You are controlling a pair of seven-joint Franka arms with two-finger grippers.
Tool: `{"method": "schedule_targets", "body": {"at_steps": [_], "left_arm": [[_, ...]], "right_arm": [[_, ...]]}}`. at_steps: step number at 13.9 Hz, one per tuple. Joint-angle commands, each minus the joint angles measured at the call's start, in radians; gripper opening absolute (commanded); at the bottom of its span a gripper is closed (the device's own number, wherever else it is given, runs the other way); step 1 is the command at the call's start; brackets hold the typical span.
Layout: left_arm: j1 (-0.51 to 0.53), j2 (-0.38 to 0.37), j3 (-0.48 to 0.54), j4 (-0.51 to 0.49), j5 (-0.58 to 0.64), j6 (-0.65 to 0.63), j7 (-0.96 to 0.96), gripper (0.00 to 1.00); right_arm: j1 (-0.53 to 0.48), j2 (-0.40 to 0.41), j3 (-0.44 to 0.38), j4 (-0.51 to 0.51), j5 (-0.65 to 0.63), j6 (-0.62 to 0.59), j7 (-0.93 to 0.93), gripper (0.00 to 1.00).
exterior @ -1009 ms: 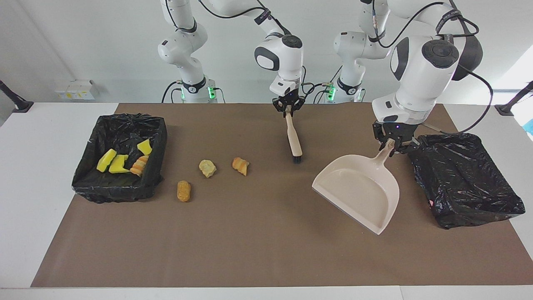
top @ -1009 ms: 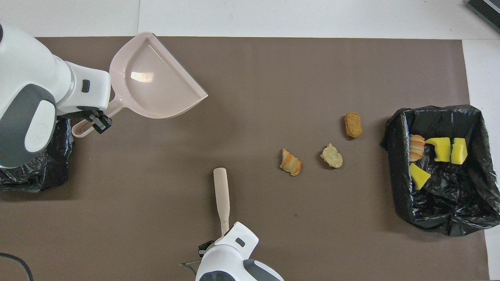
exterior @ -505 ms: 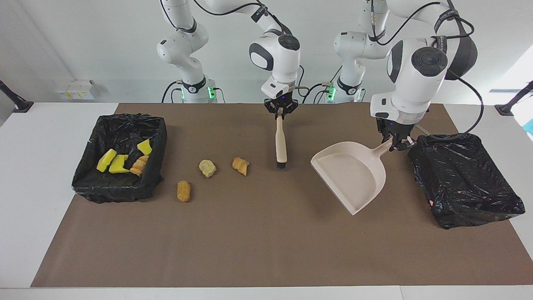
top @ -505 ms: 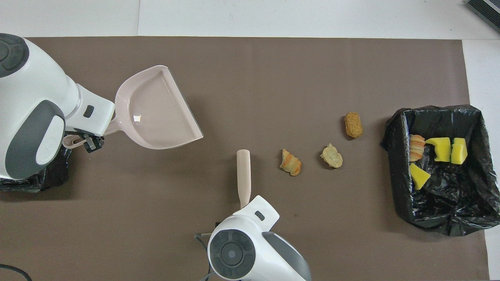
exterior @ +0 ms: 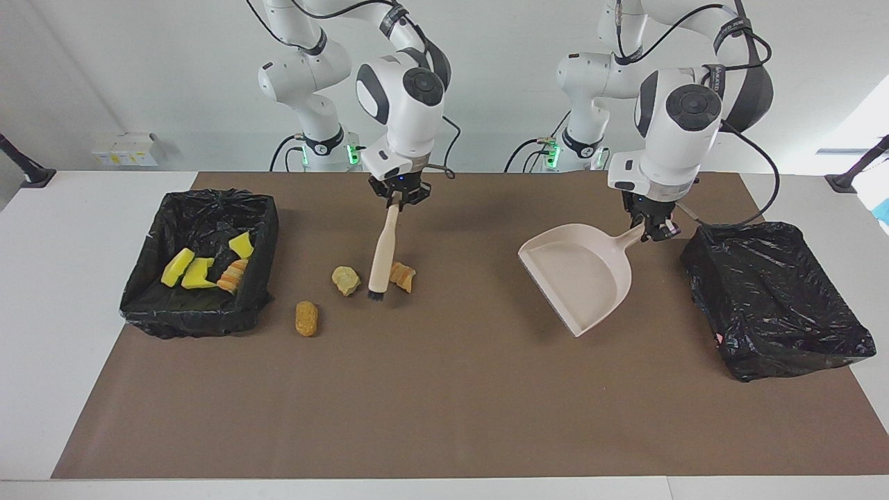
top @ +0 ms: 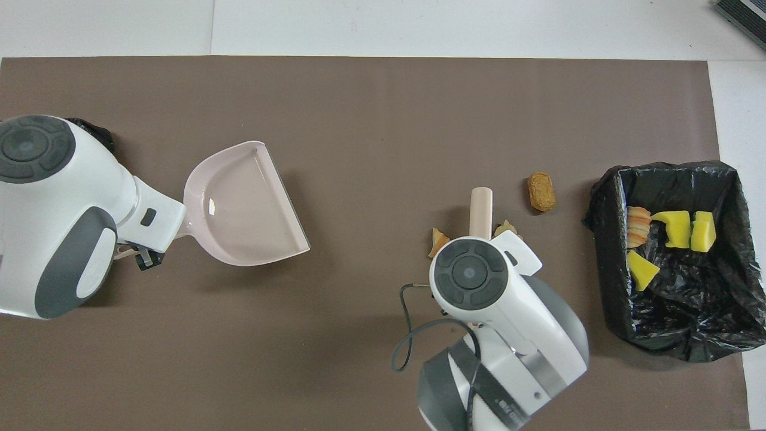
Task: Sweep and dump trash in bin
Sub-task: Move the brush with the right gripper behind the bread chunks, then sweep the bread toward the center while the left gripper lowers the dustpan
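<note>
Three scraps of trash lie on the brown mat: a tan-orange lump (exterior: 306, 318) (top: 541, 191), a pale lump (exterior: 346, 280) and a striped orange lump (exterior: 403, 276) (top: 438, 241). Several more scraps, yellow sponge chunks (exterior: 189, 269) (top: 678, 227) among them, lie in the black-lined bin (exterior: 267, 236) (top: 601, 239). My right gripper (exterior: 398, 196) is shut on the handle of a beige brush (exterior: 383, 253) (top: 480, 206), whose bristles hang between the pale and striped lumps. My left gripper (exterior: 651, 231) is shut on the handle of the beige dustpan (exterior: 580, 274) (top: 239, 206), held tilted low over the mat.
A second black-lined bin (exterior: 778, 298) stands at the left arm's end of the table, mostly hidden under the left arm in the overhead view. The brown mat (exterior: 444, 403) covers the table's middle, with white table around it.
My right gripper has carried the brush toward the right arm's end, from open mat to between two scraps. My left gripper has brought the dustpan lower and back toward the arms' side of the table.
</note>
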Motion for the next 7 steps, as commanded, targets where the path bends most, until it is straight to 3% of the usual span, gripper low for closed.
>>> {"method": "schedule_targets", "body": {"at_steps": [1, 4, 7], "left_arm": [[-0.033, -0.050, 0.004, -0.100, 0.015, 0.071, -0.021, 0.00], [-0.086, -0.038, 0.004, -0.150, 0.015, 0.127, -0.108, 0.00], [-0.102, -0.039, 0.003, -0.167, 0.015, 0.140, -0.145, 0.00]], "right_arm": [[-0.107, 0.008, 0.014, -0.012, -0.100, 0.005, -0.115, 0.00], [-0.218, 0.014, 0.014, -0.052, -0.201, 0.099, -0.251, 0.00], [-0.336, 0.008, 0.014, -0.122, -0.224, 0.239, -0.380, 0.00]]}}
